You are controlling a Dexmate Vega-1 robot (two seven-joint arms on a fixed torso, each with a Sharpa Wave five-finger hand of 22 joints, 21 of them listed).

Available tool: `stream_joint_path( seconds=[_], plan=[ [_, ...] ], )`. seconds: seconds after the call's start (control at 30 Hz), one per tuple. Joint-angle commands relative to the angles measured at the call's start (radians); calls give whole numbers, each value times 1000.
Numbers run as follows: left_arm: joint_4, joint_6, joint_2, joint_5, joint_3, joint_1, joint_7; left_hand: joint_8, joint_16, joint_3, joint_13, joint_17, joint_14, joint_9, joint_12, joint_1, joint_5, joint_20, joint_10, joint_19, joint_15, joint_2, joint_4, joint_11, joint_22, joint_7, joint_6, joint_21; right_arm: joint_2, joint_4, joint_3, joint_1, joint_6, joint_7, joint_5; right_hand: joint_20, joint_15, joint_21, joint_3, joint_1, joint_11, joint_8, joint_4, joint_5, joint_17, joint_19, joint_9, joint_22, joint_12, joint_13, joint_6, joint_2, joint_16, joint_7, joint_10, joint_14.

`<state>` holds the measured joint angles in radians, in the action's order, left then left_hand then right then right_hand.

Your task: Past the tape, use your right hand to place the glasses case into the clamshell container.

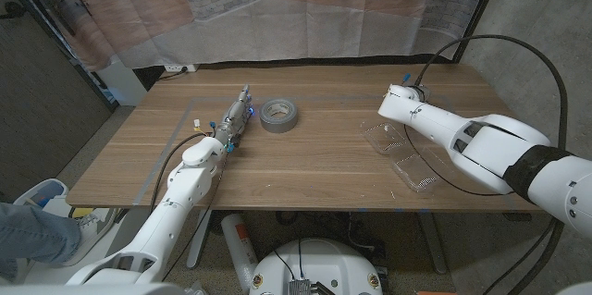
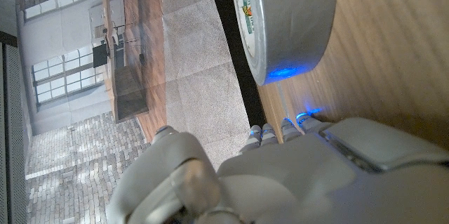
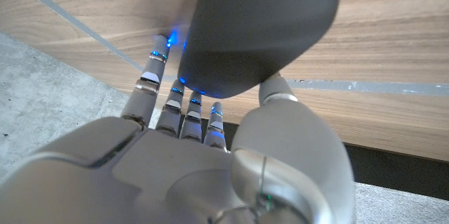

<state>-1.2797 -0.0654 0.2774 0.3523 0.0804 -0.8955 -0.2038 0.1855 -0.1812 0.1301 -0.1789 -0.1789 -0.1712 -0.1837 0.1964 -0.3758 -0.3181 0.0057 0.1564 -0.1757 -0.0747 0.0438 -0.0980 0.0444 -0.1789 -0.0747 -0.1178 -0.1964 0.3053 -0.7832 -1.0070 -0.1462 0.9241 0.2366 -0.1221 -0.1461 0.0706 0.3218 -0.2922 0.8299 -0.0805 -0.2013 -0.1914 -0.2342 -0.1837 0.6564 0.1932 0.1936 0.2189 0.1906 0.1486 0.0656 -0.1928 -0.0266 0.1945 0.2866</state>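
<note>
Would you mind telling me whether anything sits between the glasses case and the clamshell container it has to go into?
Nothing visible does. The right hand is about to grip the dark glasses case at the far right of the table, and the open clamshell container lies just nearer on the same side. The tape roll sits mid-table, off that path.

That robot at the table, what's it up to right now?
The right hand is about to grip a dark glasses case at the table's far right, just beyond the open clamshell container. The case isn't in the container yet. The left hand waits beside the roll of grey tape, holding nothing.
</note>
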Motion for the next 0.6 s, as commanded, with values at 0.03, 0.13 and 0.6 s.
stream_joint_path(
  seconds=[0.03, 0.13, 0.6],
  plan=[
    [9, -1, -6, -3, 1, 4, 2, 10, -6, 8, -6, -5, -36, -1, 3, -4, 1, 5, 8, -27, -3, 13, 2, -2, -3, -1, 0, -3, -21, 53, 0, 12, -39, -16, 4, 160, -20, 17, -29, 79, 16, -8, 2, -10, -5, 141, 3, 8, 7, 2, 28, 7, -6, -4, 11, 18],
    [8, 1, -6, -4, 1, 4, 3, 10, -6, 8, -6, -5, -36, -1, 3, -5, 1, 6, 9, -27, -2, 14, 2, -1, -3, -1, -1, -3, -25, 57, 5, 9, -49, -2, 3, 195, -34, 26, -45, 131, 22, -8, 3, -12, -7, 152, 4, 14, 9, 2, 32, 15, -7, -9, 18, 23],
    [22, -4, -7, -3, -1, 11, -6, 9, -6, 11, -6, -5, -37, -1, 2, -5, 2, 6, 11, -28, -2, 16, 2, -2, -3, -1, -1, -3, 15, -55, 28, -25, -17, 31, -2, 251, -79, 58, -77, 265, 48, -15, 7, -15, -16, 163, 5, 38, 16, 2, 68, 40, -15, -31, 43, 41]
  ],
)
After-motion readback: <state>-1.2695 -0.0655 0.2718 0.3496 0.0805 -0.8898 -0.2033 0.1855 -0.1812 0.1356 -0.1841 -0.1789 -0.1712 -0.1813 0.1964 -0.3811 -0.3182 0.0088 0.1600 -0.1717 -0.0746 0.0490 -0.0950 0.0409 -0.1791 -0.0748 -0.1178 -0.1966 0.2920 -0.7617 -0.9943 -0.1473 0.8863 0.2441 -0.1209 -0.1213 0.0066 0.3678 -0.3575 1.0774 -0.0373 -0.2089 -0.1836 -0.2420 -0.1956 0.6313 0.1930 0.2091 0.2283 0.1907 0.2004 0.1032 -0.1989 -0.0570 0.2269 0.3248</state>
